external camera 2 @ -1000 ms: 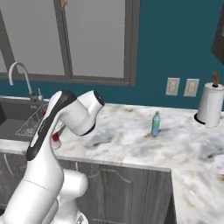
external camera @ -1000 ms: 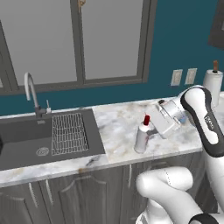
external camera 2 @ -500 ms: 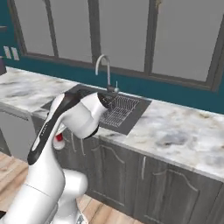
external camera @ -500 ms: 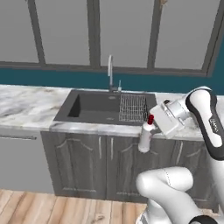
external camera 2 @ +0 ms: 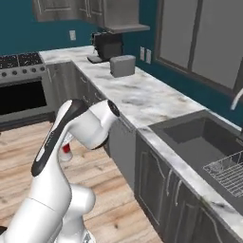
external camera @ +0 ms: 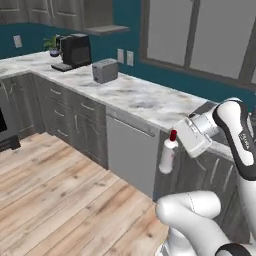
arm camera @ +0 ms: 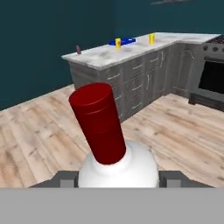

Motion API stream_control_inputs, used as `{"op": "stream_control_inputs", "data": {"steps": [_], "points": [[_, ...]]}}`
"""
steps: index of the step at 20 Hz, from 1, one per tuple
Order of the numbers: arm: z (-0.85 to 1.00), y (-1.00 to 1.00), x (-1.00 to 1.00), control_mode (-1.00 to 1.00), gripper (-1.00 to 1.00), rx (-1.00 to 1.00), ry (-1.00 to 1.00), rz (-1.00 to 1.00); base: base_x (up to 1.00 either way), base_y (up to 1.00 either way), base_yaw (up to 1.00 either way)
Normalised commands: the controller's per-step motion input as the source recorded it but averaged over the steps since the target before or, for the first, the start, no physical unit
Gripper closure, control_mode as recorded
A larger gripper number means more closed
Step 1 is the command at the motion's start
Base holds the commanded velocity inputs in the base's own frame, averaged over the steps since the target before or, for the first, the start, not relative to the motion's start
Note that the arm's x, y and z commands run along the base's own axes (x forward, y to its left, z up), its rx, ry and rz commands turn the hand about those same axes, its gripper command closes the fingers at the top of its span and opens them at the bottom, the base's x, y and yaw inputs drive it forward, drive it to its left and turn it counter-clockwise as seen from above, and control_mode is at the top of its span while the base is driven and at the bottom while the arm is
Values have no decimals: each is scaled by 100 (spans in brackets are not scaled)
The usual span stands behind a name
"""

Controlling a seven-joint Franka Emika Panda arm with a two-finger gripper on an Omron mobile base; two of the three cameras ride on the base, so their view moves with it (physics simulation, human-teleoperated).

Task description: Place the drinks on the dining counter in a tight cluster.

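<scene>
At right of centre in the left base view, gripper (external camera: pixel 176 150) was clamped on the white bottle (external camera: pixel 167 156), red cap (external camera: pixel 173 135) uppermost, carried clear above the wood floor (external camera: pixel 65 200) before grey cabinets. Hand view: same bottle (arm camera: pixel 118 170) at bottom centre between the finger tips; dining counter (arm camera: pixel 131 50) at upper centre, bearing two yellow cups (arm camera: pixel 117 43), a blue item (arm camera: pixel 124 41) and a small dark bottle (arm camera: pixel 78 50) at its left end. Upper left of the left base view: toaster (external camera: pixel 105 70) and coffee machine (external camera: pixel 74 50) on the marble worktop (external camera: pixel 135 97).
</scene>
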Motion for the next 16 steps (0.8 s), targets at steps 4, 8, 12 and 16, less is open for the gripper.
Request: {"op": "stream_control_inputs", "data": {"steps": [4, 8, 12, 16], "points": [[0, 0, 0, 100, 100, 0, 0, 0, -11, 77, 92], [0, 0, 0, 100, 100, 0, 0, 0, -32, 91, 83], [0, 0, 0, 100, 100, 0, 0, 0, -69, 99, 67], [0, 0, 0, 100, 100, 0, 0, 0, -13, 100, 34]]}}
